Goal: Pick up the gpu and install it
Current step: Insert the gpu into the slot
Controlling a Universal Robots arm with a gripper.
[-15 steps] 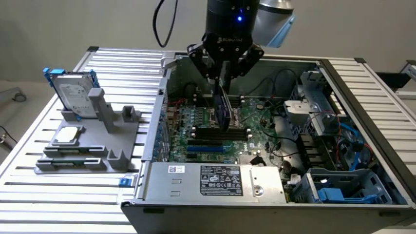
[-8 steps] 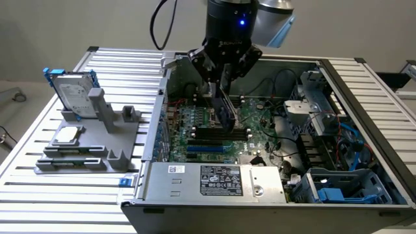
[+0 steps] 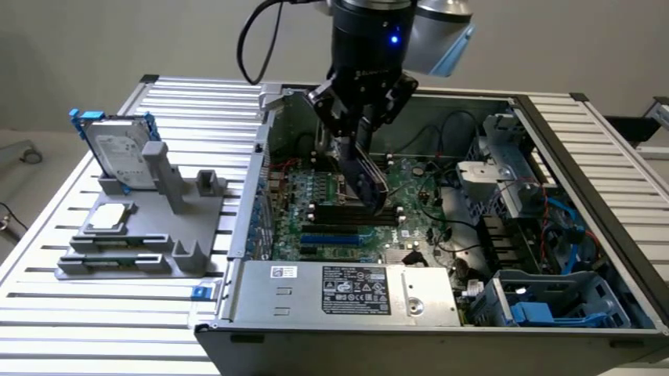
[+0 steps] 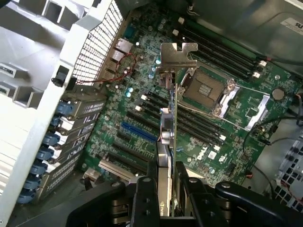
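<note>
My gripper hangs over the open computer case and is shut on the gpu. The card is a thin dark board held upright, its lower end just above the green motherboard near the black slots. In the wrist view the gpu appears edge-on, with its silver end bracket at the far end and a green board edge. The black fingers of the gripper clamp it from both sides. A blue expansion slot lies beside the card on the motherboard.
A grey holder at the exterior view's left carries the silver hard drive and a square processor chip. Inside the case are the power supply, drive cages, loose cables and the processor socket.
</note>
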